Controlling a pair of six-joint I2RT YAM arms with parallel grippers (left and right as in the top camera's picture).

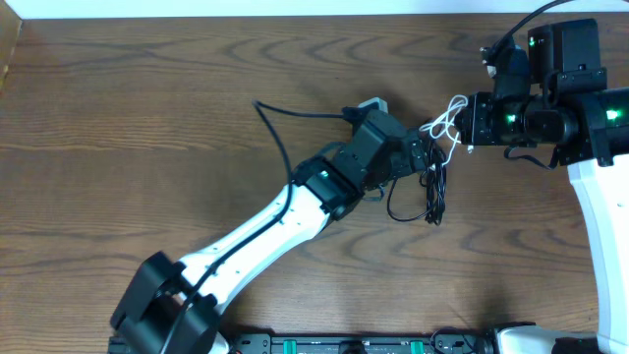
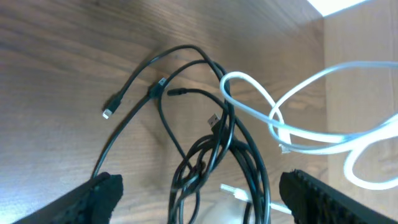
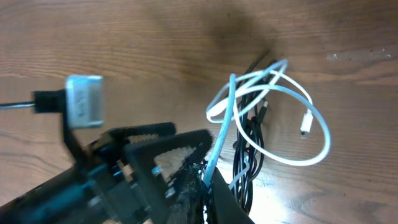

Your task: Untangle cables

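The black cables (image 1: 433, 197) hang in a looped bundle at the table's middle right. They also show in the left wrist view (image 2: 186, 93) and the right wrist view (image 3: 250, 140). The white cable (image 1: 448, 122) loops through their top; it also shows in the left wrist view (image 2: 311, 81) and the right wrist view (image 3: 292, 93). My left gripper (image 1: 425, 157) is open, and the black bundle runs between its wide-apart fingers (image 2: 199, 199). My right gripper (image 1: 464, 124) is shut on the white cable (image 3: 208, 179) and holds it raised.
The left arm's own thick black wire (image 1: 277, 126) arcs over the wooden table (image 1: 147, 108) behind the arm. The right arm's body (image 1: 560, 98) fills the far right. The left gripper's body (image 3: 124, 168) crowds the right wrist view. The table's far edge (image 1: 295, 17) runs along the top.
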